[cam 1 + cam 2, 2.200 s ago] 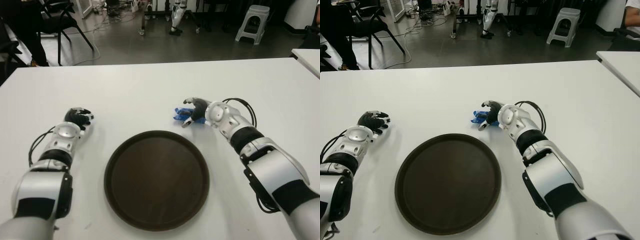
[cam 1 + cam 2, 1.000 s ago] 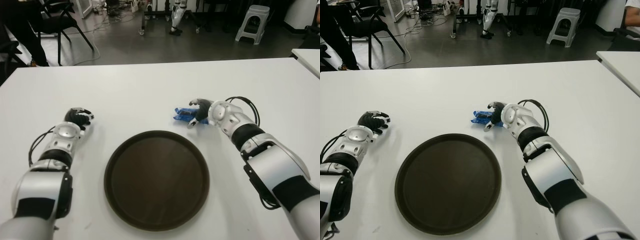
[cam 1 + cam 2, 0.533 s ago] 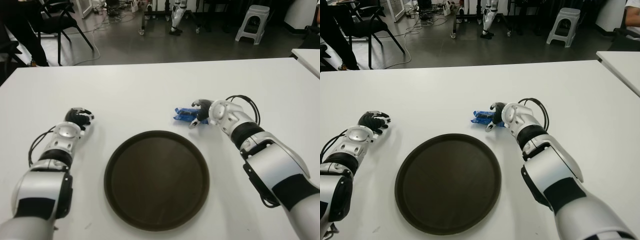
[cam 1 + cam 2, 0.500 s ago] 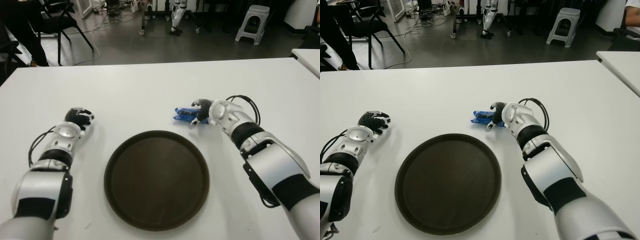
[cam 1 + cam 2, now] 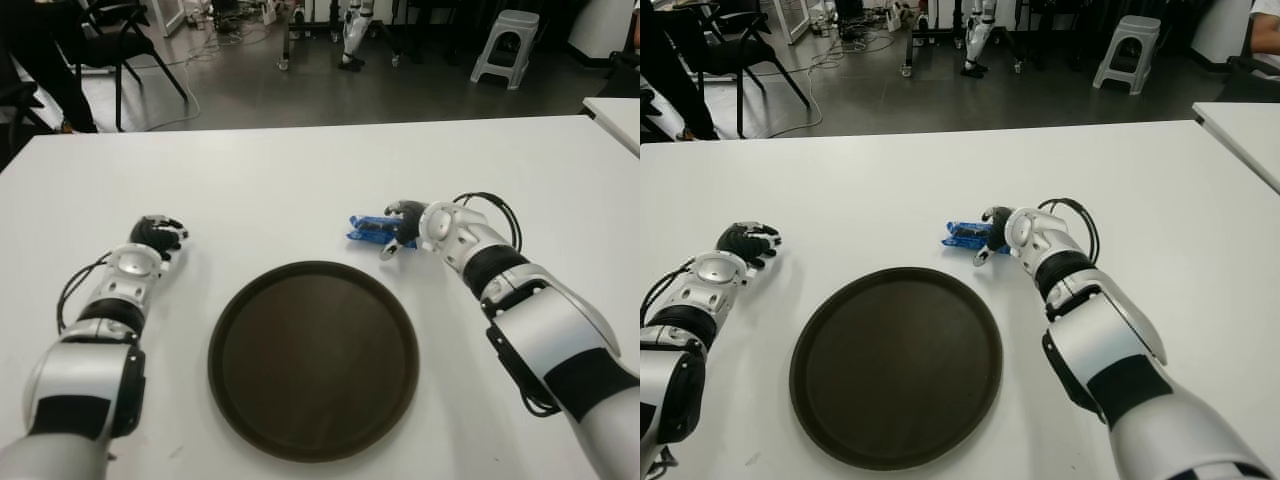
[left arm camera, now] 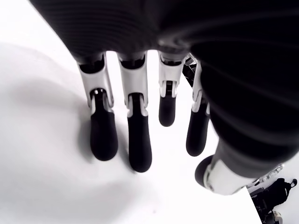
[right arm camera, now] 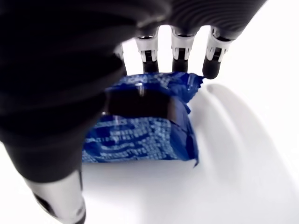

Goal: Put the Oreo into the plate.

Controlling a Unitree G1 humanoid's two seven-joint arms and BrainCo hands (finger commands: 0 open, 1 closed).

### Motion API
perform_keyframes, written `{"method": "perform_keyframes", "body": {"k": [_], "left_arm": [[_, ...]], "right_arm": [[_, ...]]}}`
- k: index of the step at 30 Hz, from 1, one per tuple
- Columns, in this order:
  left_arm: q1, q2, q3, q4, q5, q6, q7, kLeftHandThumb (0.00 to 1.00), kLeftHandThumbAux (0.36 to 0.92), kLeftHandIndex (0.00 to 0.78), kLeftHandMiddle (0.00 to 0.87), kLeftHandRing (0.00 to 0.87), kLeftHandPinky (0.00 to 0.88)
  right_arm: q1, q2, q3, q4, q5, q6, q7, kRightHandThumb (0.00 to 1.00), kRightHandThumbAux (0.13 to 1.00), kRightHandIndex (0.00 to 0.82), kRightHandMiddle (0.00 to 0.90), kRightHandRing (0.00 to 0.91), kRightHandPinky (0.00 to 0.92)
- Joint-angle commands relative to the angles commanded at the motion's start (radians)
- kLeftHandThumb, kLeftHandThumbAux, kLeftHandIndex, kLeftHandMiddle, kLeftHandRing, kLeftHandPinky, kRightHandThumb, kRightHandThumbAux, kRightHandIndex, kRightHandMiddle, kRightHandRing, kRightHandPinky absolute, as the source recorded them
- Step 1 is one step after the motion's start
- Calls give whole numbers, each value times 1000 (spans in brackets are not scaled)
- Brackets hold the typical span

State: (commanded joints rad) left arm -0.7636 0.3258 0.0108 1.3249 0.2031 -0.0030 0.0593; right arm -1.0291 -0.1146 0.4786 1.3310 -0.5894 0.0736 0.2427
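**A:** What changed over the last couple of seconds?

**B:** I've slid the right hand [image 5: 400, 233] a bit to the right. Earlier it sat over the Oreo [image 5: 368, 229]; now more of the blue pack shows on its left side. From the right wrist view the fingers [image 7: 179, 44] are extended past the pack's far edge, thumb low on the near side, the pack under the palm. I'd call that spread, not clamped. Contact is hard to confirm from that angle.

**A:** So no grasp yet?

**B:** Not by my read. The Oreo lies flat on the tabletop [image 5: 300, 170], just beyond the plate [image 5: 313, 359] at about its 1 o'clock. The plate is bare. I think the shift lines the fingers up for a close; that's the step in hand.

**A:** Left side?

**B:** Left hand [image 5: 155, 237] is idle, at roughly 10 o'clock from the plate and well apart from it. Its fingers [image 6: 103, 135] hang loosely extended, holding nothing.

**A:** Room to move?

**B:** Plenty. Path from pack to plate is short, toward 7 o'clock, nothing between but the raised rim, which I'd need to lift over. Tabletop edges are well away from both. Wrist cable [image 5: 490, 208] loops behind the right hand, away from the path.
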Motion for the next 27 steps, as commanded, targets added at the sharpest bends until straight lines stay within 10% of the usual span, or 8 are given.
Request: {"method": "perform_keyframes", "body": {"k": [27], "left_arm": [[3,-1,5,-1,-5,-10,-3,669,732,396,169,196,184]], "right_arm": [[7,5,-8,7,6,-30,-10,0,835,50,36,8,0]]}}
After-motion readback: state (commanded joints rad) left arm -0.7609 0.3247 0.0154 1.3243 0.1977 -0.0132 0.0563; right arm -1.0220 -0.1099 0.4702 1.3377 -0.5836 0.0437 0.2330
